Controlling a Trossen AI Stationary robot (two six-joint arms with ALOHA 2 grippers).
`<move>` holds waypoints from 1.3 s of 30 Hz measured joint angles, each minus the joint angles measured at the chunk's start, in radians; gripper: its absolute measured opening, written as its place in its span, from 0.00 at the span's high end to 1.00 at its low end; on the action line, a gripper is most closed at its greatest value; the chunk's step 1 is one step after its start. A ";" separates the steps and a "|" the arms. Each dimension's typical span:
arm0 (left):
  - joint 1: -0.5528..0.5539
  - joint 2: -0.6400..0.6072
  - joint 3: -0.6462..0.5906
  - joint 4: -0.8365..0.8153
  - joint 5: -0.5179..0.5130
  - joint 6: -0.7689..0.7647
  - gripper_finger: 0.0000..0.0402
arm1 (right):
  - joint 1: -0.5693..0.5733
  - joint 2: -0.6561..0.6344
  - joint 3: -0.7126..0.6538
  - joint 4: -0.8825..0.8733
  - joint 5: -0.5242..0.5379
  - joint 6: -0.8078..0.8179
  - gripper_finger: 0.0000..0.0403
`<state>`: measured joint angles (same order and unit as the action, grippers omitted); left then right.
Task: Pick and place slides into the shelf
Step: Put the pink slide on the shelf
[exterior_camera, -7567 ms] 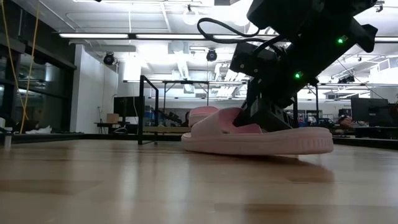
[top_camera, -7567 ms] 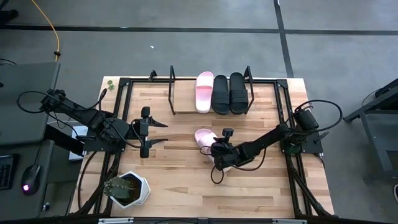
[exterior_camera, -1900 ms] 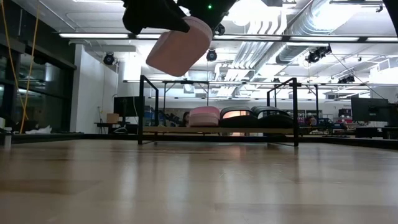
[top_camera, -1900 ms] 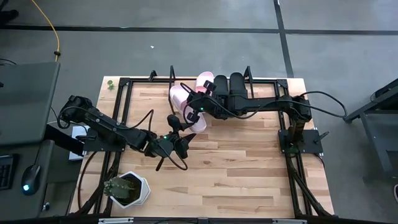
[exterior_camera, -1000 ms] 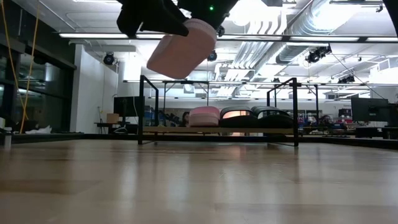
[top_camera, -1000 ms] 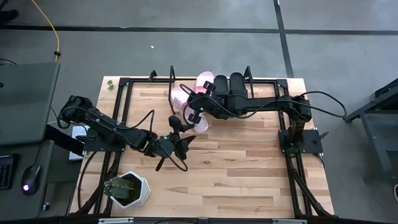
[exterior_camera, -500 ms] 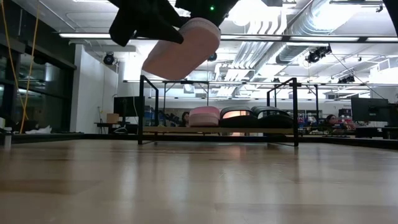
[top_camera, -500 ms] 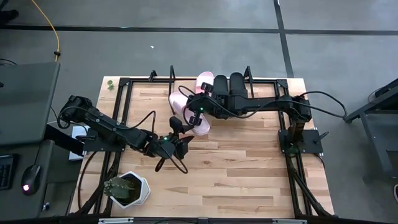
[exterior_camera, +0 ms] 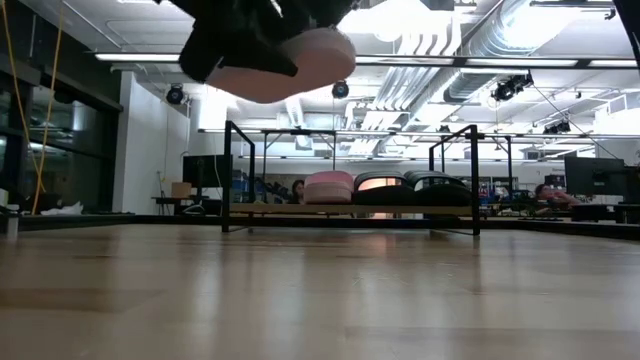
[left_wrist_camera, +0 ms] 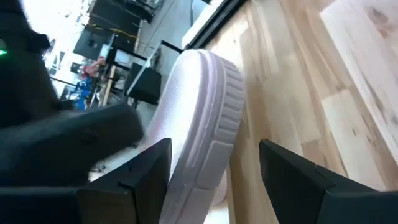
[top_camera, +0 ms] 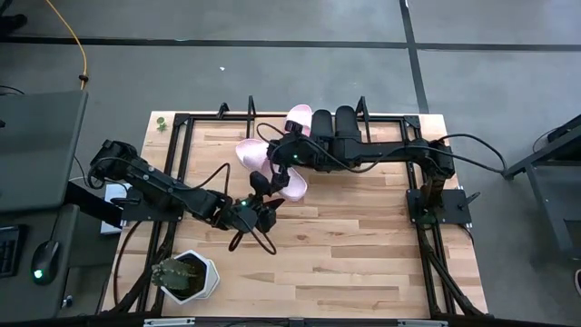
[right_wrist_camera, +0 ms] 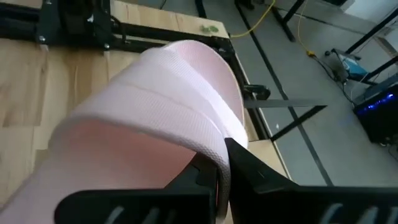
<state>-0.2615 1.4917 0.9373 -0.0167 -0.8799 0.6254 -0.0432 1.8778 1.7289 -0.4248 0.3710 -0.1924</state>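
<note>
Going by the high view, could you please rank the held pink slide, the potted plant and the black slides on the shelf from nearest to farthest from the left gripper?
From the left gripper:
1. Held pink slide, right at its fingertips, toward the shelf.
2. Black slides, at the shelf's right end, beside the shelved pink slide.
3. Potted plant, at the table's near left corner.

Three slides sit side by side on the shelf at the surface's back, a fourth slide hangs above the shelf's front-left, and a plant pot stands front left.

2 pink slides (2 black)
</note>
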 joint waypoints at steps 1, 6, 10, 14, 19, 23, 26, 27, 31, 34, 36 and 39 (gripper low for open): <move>0.000 0.001 -0.001 -0.008 -0.009 0.004 0.44 | 0.003 0.000 0.009 -0.015 0.001 0.002 1.00; -0.001 0.000 -0.002 0.004 -0.038 0.016 0.44 | 0.012 0.000 0.020 -0.037 0.002 0.010 1.00; 0.000 0.000 -0.001 0.039 -0.058 0.025 0.44 | 0.016 0.000 0.020 -0.050 0.007 0.031 1.00; 0.000 0.000 -0.002 0.082 -0.051 0.025 0.44 | 0.017 0.000 0.020 -0.043 0.010 0.034 1.00; 0.000 0.000 -0.002 0.088 -0.049 0.025 0.44 | 0.018 0.000 0.020 -0.036 0.009 0.035 1.00; 0.000 0.000 -0.002 0.089 -0.048 0.025 0.47 | 0.018 0.000 0.020 -0.034 -0.005 0.035 1.00; -0.001 0.000 -0.002 0.089 -0.051 0.022 0.55 | 0.018 0.000 0.020 -0.040 -0.003 0.049 1.00; -0.003 0.000 -0.002 0.090 -0.048 0.018 0.58 | 0.018 0.000 0.020 -0.044 0.001 0.058 1.00; -0.016 0.000 -0.002 0.118 -0.027 0.010 0.69 | 0.018 0.000 0.020 -0.044 -0.003 0.059 1.00; -0.016 0.000 -0.002 0.122 -0.009 0.002 0.73 | 0.020 0.000 0.020 -0.046 0.003 0.058 1.00; -0.015 0.000 -0.002 0.121 -0.002 0.002 0.73 | 0.018 0.000 0.020 -0.049 0.001 0.055 1.00; -0.015 0.000 -0.002 0.121 0.000 -0.002 0.69 | 0.018 0.000 0.020 -0.043 -0.016 0.054 1.00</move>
<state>-0.2769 1.4918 0.9356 0.1040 -0.8797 0.6237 -0.0254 1.8774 1.7489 -0.4675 0.3548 -0.1379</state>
